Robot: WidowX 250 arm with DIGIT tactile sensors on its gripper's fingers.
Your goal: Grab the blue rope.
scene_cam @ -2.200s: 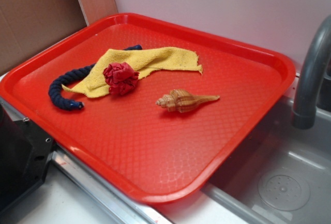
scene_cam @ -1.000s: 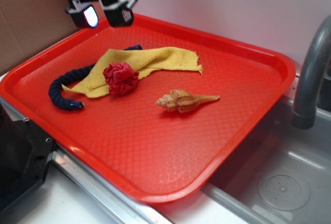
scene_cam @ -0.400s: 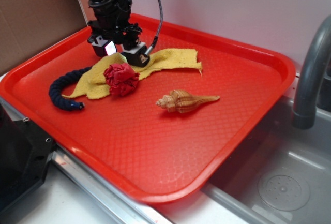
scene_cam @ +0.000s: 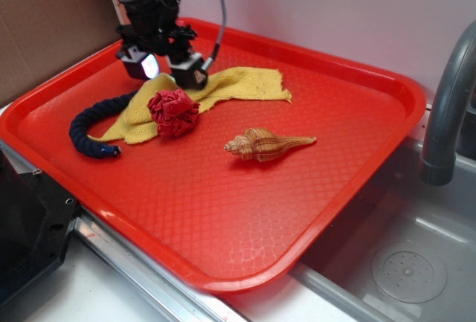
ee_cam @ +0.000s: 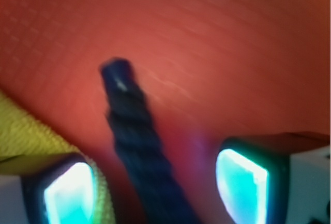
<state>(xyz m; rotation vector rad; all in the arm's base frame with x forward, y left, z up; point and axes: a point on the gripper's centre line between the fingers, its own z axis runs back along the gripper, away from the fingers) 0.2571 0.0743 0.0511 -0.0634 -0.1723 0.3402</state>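
Note:
The blue rope [scene_cam: 88, 123] is dark navy and twisted. It curves along the left of the red tray [scene_cam: 245, 210], its far part under the yellow cloth [scene_cam: 223, 88]. My gripper [scene_cam: 166, 71] is open, low over the rope's far end at the cloth's back edge. In the wrist view the rope [ee_cam: 139, 146] runs between my two lit fingertips [ee_cam: 242, 185] with gaps on both sides, its end pointing away. The gripper [ee_cam: 155, 190] is not closed on it.
A red ball of fabric [scene_cam: 174, 112] lies on the cloth just in front of the gripper. A brown striped shell [scene_cam: 264, 144] lies mid-tray. A grey faucet [scene_cam: 446, 106] and sink [scene_cam: 401, 255] are at the right. A brown board stands behind the tray's left.
The gripper came down from above the tray's back left corner to the cloth's back edge. Over the last half second it shifted slightly left and back.

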